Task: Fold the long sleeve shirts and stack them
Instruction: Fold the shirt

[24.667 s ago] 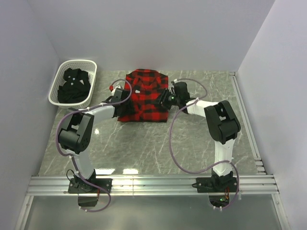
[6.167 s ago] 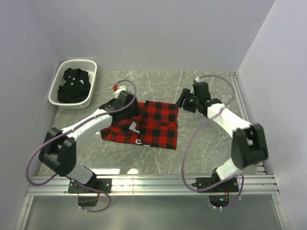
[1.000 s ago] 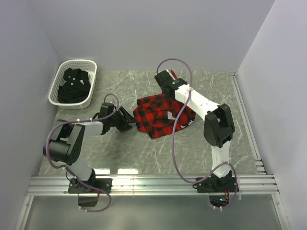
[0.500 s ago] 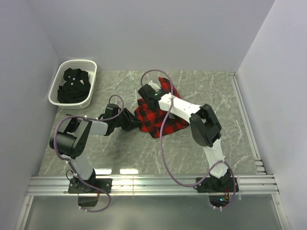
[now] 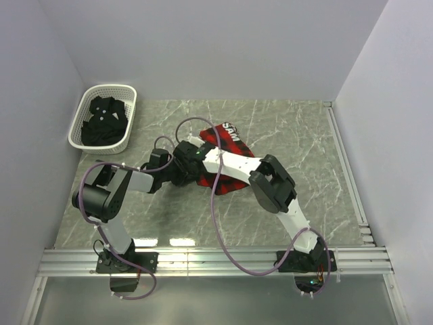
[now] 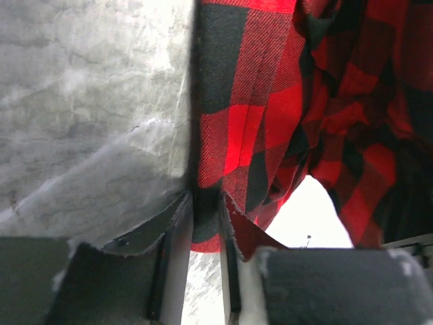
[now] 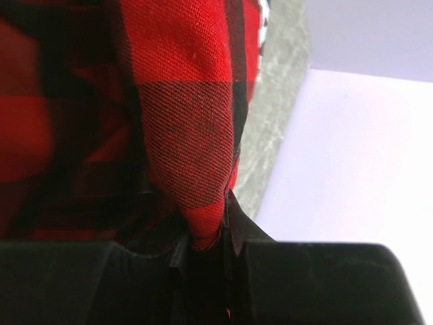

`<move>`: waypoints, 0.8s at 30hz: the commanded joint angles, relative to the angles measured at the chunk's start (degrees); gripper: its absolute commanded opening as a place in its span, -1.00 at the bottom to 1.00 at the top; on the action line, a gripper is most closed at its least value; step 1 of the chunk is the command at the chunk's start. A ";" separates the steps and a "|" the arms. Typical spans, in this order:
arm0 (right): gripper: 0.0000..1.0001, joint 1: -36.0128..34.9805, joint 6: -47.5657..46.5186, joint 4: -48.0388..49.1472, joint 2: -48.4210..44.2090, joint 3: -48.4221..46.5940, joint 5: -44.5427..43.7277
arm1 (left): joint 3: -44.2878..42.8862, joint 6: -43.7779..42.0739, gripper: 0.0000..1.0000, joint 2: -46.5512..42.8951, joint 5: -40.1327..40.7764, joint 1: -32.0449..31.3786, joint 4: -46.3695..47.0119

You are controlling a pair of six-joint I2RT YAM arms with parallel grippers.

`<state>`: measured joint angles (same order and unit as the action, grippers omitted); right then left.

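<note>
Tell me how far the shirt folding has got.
Done: nothing, no folded shirt lies on the table. In hand: the left gripper and right gripper are both shut on the red flannel shirt, which is bunched between them. Left: fold it flat, then take the black shirt out of the basket, fold it and stack the two.

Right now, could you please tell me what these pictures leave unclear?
- Top external: the right arm covers most of the flannel shirt, so its fold is unreadable.
- Right wrist: flannel pinched in the right gripper fills the view, hiding most else.
- Top external: black shirt is bunched in the basket; sleeves indistinguishable.
</note>
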<state>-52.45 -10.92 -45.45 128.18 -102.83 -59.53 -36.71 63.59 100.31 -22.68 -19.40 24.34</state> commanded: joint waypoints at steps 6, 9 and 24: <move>-0.76 -1.87 4.85 -1.66 2.95 -4.40 4.06 | 1.29 -0.31 -0.57 1.11 0.44 -0.55 0.71; -0.67 -1.78 5.29 -1.57 2.60 -3.96 6.70 | 1.46 -0.31 -0.61 0.76 0.70 -0.64 0.71; -0.17 -0.03 11.79 3.00 -4.95 -0.18 24.01 | 2.43 0.39 -0.64 0.15 1.14 -0.64 1.50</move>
<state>-53.28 -2.61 -44.84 128.75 -103.48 -40.05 -35.33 64.36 100.77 -22.61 -19.55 26.50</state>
